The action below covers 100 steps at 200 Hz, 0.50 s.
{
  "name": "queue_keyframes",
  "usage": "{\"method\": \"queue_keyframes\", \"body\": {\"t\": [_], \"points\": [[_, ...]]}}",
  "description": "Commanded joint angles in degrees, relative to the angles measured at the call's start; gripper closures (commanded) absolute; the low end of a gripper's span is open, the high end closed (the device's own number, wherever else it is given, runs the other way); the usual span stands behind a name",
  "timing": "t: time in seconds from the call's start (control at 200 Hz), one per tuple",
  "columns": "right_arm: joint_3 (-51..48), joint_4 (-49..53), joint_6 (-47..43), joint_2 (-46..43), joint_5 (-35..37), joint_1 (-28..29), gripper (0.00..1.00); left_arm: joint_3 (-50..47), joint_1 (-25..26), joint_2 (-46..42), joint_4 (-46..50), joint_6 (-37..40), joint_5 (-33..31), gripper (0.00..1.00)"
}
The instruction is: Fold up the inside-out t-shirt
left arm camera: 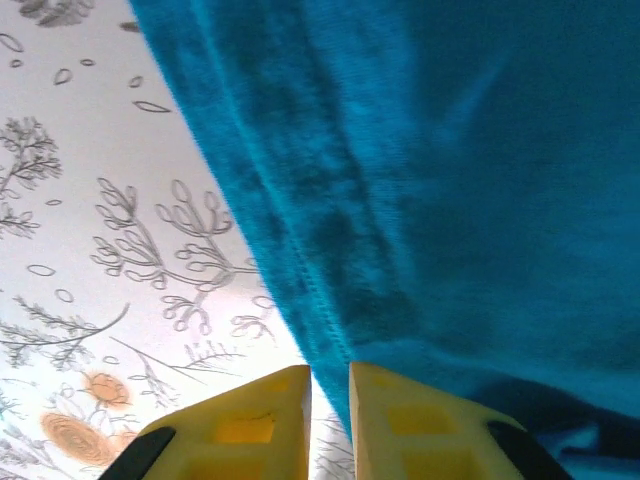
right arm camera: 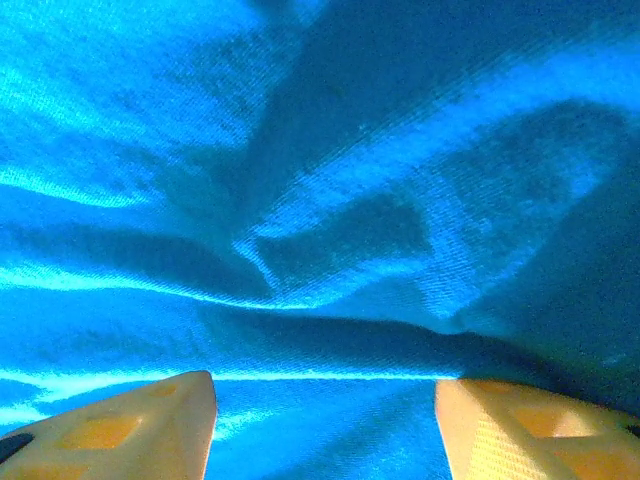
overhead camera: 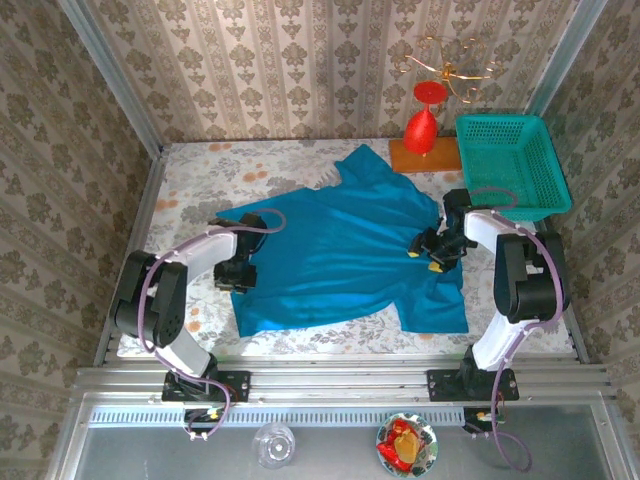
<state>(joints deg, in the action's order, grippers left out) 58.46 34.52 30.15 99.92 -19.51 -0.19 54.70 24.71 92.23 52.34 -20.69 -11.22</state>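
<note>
Top external view: the inside-out t-shirt (overhead camera: pixel 340 250) is the biggest thing here. It lies spread across the middle of the table (overhead camera: pixel 190 180), mostly flat w/ shallow wrinkles, one sleeve pointing to the far side and the other reaching toward the near right.

Expect it to handle as light, limp cloth: no stiffness, nothing fragile. It'll sag and bunch from whatever point you lift, and it'll prob. drag on the patterned table cover rather than slide clean. Best place to take hold is an edge, i.e. the hem (left arm camera: pixel 300 270) or a side seam, where the fabric is doubled and a pinch can bite. Use both sides at once so the fold line doesn't skew. A grab mid-panel would likely just pull up a peak.

The left gripper (overhead camera: pixel 237 275) sits at the shirt's left edge. In the left wrist view its yellow fingers (left arm camera: pixel 270 405) are nearly together, only a thin slit between them. The stitched hem runs right down into that slit, but it lies flat below the fingers, not pinched.

The right gripper (overhead camera: pixel 428 255) is over the shirt's right side. In the right wrist view its fingers (right arm camera: pixel 150 410) stand wide apart w/ rumpled blue cloth between and beyond them. Nothing is gripped, and you can't tell if the tips touch the fabric.
</note>
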Motion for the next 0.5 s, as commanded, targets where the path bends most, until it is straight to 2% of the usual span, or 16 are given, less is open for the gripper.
{"method": "queue_keyframes", "body": {"t": [0.0,0.165,0.305,0.495], "points": [[1.4,1.2,-0.9,-0.3,2.5,-0.1,0.38,-0.9,1.1,-4.1,0.4,-2.7,3.3,0.81],[2.5,2.4,-1.7,-0.5,3.3,-0.2,0.38,0.9,6.7,-8.8,3.0,-4.2,4.5,0.73],[2.8,2.6,-1.9,-0.4,3.0,-0.2,0.38,2.4,9.9,-8.4,6.5,-3.5,5.4,0.61],[3.0,2.7,-1.9,-0.6,2.5,-0.2,0.38,1.8,11.6,-4.4,8.0,-3.1,4.6,0.59]]}}
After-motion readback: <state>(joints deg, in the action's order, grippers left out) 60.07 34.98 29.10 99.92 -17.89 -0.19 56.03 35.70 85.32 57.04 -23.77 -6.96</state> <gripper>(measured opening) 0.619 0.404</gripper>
